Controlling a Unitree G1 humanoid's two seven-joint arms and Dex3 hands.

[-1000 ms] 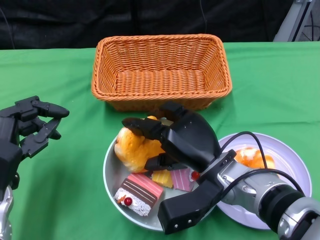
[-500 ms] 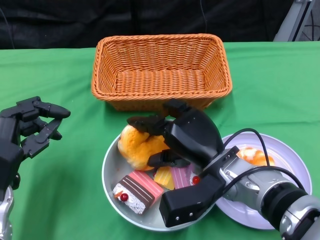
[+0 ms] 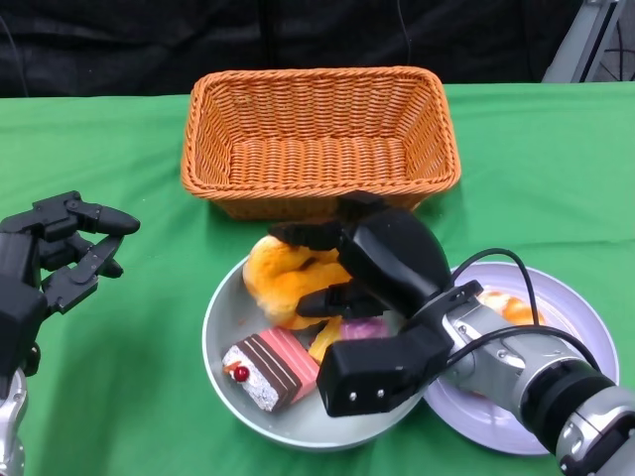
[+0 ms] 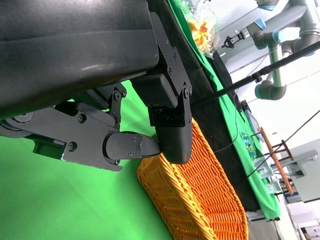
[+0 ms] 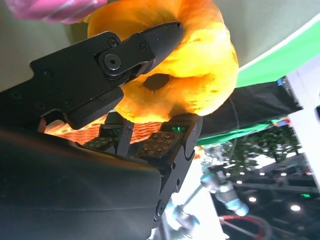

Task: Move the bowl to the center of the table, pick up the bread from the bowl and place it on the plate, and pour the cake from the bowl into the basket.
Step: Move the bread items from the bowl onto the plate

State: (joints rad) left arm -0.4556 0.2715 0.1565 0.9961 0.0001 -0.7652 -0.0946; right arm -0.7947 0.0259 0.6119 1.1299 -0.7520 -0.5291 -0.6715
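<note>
A grey bowl (image 3: 230, 327) sits in front of the orange wicker basket (image 3: 319, 139). My right hand (image 3: 382, 263) reaches over the bowl and grips a golden bread roll (image 3: 283, 281), still in the bowl's back part; the right wrist view shows fingers (image 5: 125, 55) clamped around the roll (image 5: 200, 65). In the bowl lie a striped cake slice (image 3: 270, 365) and smaller cake pieces (image 3: 342, 332). A white plate (image 3: 571, 327) at the right carries another bread (image 3: 506, 305). My left hand (image 3: 55, 253) hovers at the left, fingers curled and holding nothing.
Green cloth (image 3: 119, 149) covers the table. The basket stands just behind the bowl, and its weave (image 4: 200, 200) also shows in the left wrist view. The plate touches or nearly touches the bowl's right side. A black backdrop lies beyond the table.
My right hand has closed on the bread roll, moving it slightly right and toward the basket. The cake slice shifted a little. The left hand stayed put.
</note>
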